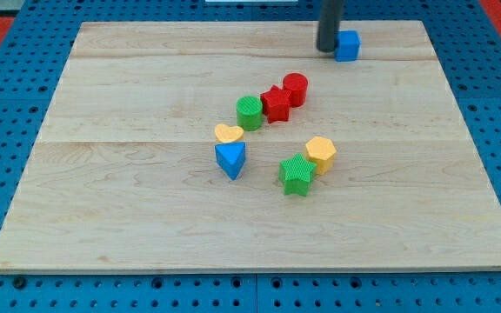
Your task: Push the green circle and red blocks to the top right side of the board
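Note:
The green circle [250, 112] sits near the board's middle, touching the red star [276, 104] on its right. The red cylinder [296, 89] touches the star's upper right, so the three form a diagonal row. My tip [327, 48] is at the view's top, right of centre, against the left side of a blue cube [348, 45]. The tip stands well above and to the right of the red blocks.
A yellow heart [229, 133] sits just above a blue triangle [230, 160], below and left of the green circle. A green star [297, 175] touches a yellow hexagon [321, 153] lower right of centre. The wooden board [103, 217] lies on a blue pegboard.

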